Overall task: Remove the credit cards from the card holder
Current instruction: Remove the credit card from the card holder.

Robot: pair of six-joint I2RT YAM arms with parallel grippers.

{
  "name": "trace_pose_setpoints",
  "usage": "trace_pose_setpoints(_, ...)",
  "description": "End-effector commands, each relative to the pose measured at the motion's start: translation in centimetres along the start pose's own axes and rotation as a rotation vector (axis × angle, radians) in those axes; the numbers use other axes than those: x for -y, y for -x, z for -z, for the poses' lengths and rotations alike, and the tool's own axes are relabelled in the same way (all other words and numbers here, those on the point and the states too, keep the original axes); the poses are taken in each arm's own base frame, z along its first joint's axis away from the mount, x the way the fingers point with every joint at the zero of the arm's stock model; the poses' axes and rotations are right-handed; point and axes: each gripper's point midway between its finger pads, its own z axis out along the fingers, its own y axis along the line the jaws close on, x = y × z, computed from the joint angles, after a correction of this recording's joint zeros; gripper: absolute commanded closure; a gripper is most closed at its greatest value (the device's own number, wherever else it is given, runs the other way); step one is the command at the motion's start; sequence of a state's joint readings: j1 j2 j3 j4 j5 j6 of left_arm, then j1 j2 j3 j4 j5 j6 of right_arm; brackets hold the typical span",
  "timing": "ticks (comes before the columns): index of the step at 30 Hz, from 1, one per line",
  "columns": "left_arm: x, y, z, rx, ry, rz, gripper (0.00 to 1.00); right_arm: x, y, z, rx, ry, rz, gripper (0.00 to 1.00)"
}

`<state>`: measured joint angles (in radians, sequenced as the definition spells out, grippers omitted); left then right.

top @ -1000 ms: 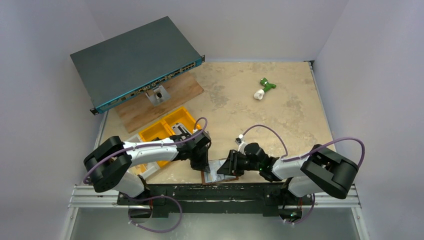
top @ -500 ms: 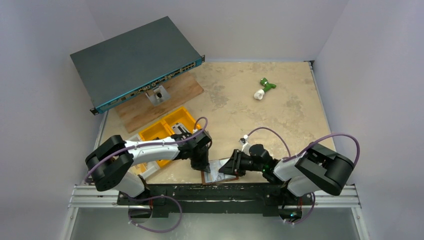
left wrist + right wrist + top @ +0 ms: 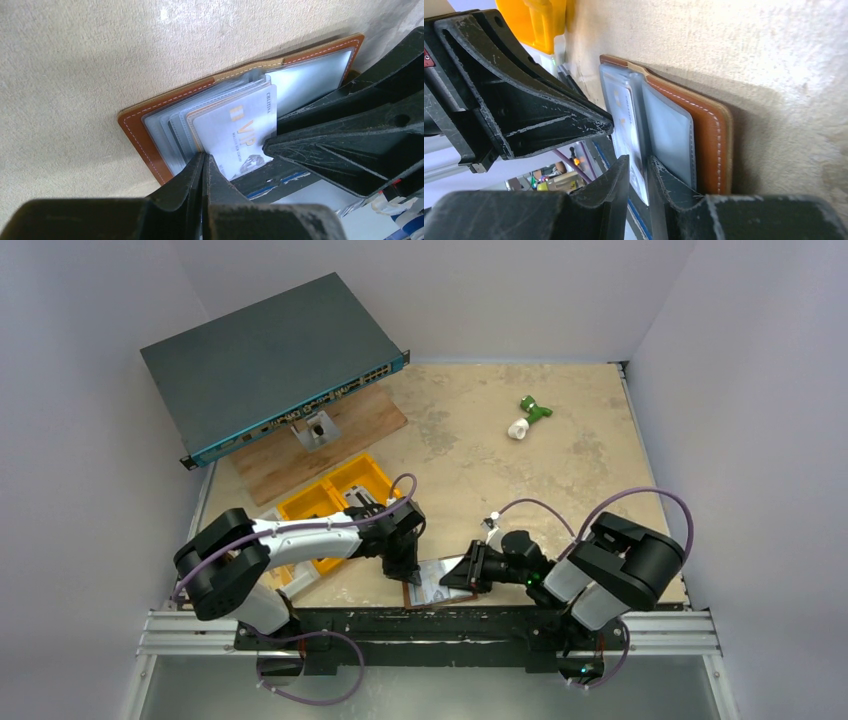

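Wallet [image 3: 142, 131] lies open and flat on the tabletop [image 3: 90, 55], directly under both tools. Brown leather is down and the clear sleeves [image 3: 165, 130] are fanned on top.

Left tool [image 3: 204, 162] is clenched, fingers pressed together with only a hairline between them. Its tips are down at the sleeves' near edge, by the wallet's rim. Cannot tell if anything thin is pinched in there.

A pale card [image 3: 235, 135] with "VIP" print sits on top of the sleeve stack, just ahead of the left tool's tips and off to one side. Its other end runs under the right tool.

Right tool [image 3: 639, 167] is almost closed, leaving a narrow gap. The card's edge runs down into that gap, but it is not yet gripping the card. In the right wrist view the wallet's brown cover lies just outside one finger, with a sleeve between cover and card.

The two tools face each other over the wallet, very close, tips near but apart. Cannot tell how many cards the sleeves hold; only this one face is readable.

Yellow bin [image 3: 320, 502] is behind the left tool, beside its arm. Far ahead of the left tool, a dark switch [image 3: 265, 360] sits over a wooden board [image 3: 300, 455]. A green-white part [image 3: 528, 417] lies well ahead of the right tool.
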<state>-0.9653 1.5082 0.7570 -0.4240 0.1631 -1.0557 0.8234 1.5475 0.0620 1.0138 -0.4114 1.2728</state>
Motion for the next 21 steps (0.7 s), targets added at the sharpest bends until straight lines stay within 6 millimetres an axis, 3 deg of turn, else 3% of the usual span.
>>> trace_pose_setpoints(1,-6.0,-1.1,-1.5,-0.013,0.233,-0.001,1.0,-0.8,0.1,0.3,0.012,0.063,-0.013,0.81)
trace_pose_setpoints(9,-6.4,-1.2,-1.7,-0.021,0.254,0.004,1.0,-1.3,0.2,0.2,0.015,0.117,-0.043,0.84)
trace_pose_setpoints(21,-6.6,-1.3,-1.6,-0.022,0.268,0.009,1.0,-0.5,-0.1,1.8,0.044,0.148,-0.117,0.92)
